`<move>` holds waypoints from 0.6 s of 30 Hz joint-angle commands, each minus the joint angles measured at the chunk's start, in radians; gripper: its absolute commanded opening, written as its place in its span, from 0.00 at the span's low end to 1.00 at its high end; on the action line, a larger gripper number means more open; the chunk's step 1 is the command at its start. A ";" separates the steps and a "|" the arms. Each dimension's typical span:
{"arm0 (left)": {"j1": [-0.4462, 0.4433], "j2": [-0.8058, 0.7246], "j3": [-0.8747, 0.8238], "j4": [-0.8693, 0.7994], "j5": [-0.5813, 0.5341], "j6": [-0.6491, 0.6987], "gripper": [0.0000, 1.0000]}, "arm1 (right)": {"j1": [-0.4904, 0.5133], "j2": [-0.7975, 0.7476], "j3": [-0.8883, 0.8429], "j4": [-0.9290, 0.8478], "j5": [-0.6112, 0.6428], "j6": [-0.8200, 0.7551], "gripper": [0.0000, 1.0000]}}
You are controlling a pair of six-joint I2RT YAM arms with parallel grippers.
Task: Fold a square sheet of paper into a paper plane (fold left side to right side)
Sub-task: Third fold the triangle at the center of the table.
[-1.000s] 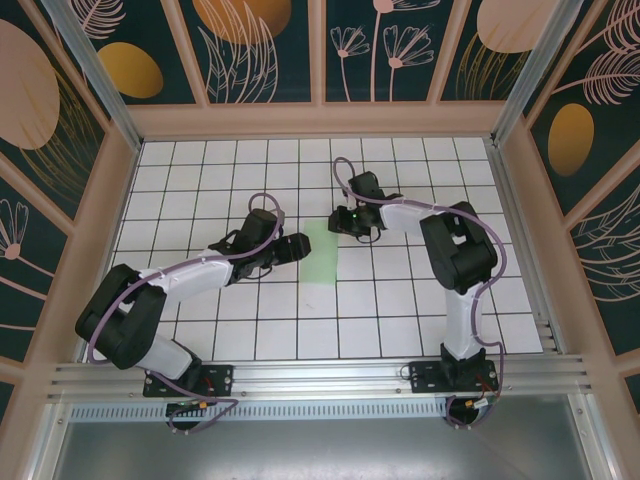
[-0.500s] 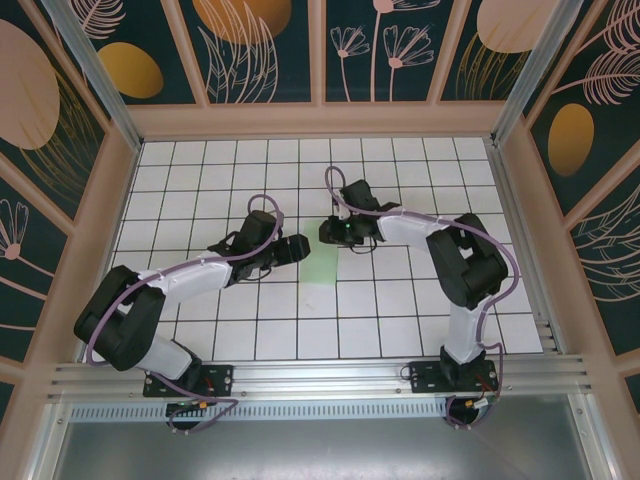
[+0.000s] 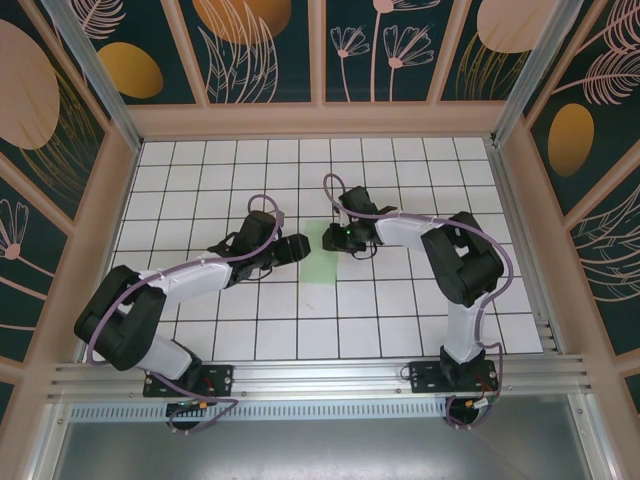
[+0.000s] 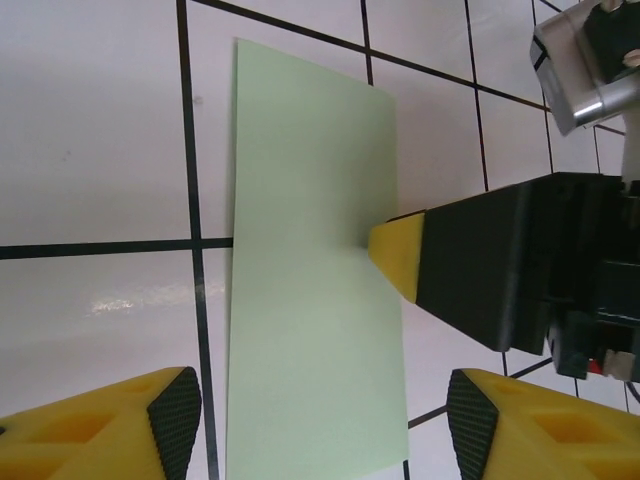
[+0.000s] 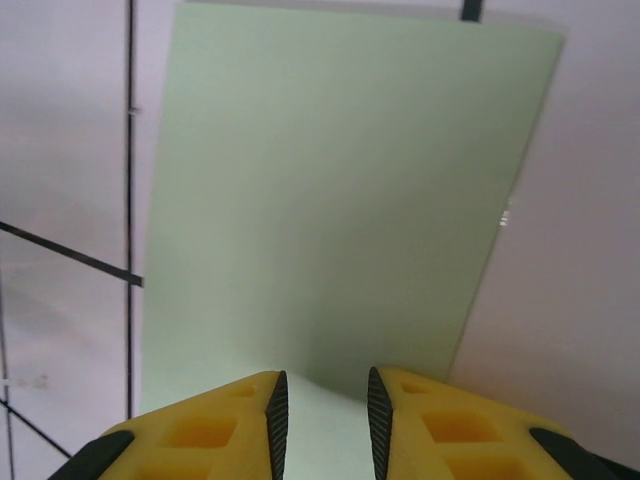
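Right gripper (image 5: 322,395) shifted back toward its base, touching folded paper (image 4: 310,320)

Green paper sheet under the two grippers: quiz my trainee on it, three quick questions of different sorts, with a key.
1. True or false: the left gripper is open, with one finger on either side of the green paper sheet.
2. Where does the tip of the right gripper meet the sheet? A: about midway along one long edge. B: at a corner. C: nowhere, it hangs well clear.
3. Fill in: the sheet lies flat on the grid table as a narrow ___, not a square.
Key: 1 true; 2 A; 3 rectangle.
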 commanded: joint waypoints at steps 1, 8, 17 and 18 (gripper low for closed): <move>0.007 0.031 0.016 0.020 0.022 -0.007 0.68 | -0.016 0.038 0.030 -0.064 0.034 -0.051 0.30; 0.007 0.084 0.044 0.035 0.042 -0.007 0.66 | -0.035 0.055 0.037 -0.105 0.072 -0.133 0.27; 0.007 0.192 0.115 0.059 0.087 -0.003 0.57 | -0.038 0.045 0.006 -0.085 0.030 -0.163 0.25; 0.007 0.202 0.125 0.054 0.083 0.001 0.57 | -0.037 0.045 0.005 -0.081 0.027 -0.161 0.25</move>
